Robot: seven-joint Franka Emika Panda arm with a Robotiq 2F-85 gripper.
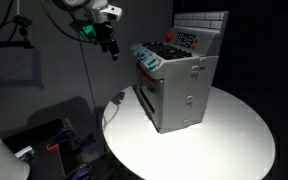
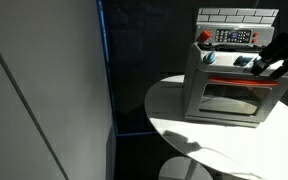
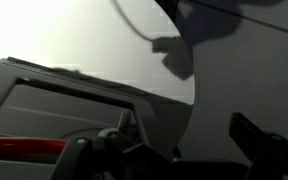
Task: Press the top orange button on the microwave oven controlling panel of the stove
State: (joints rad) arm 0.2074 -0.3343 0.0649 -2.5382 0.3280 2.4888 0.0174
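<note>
The grey toy stove stands on a round white table and shows in both exterior views. Its pale tiled back wall carries the small dark control panel with red-orange and white marks. My gripper hangs in the air beside the stove, apart from it and about level with its top. In an exterior view it shows as a dark shape over the stove's right edge. In the wrist view the two dark fingers stand apart with nothing between them, and the stove's front lies at the left.
A row of blue knobs runs along the stove's front. A cable hangs from the arm down past the table edge. Cluttered gear sits low beside the table. A pale wall panel fills one side.
</note>
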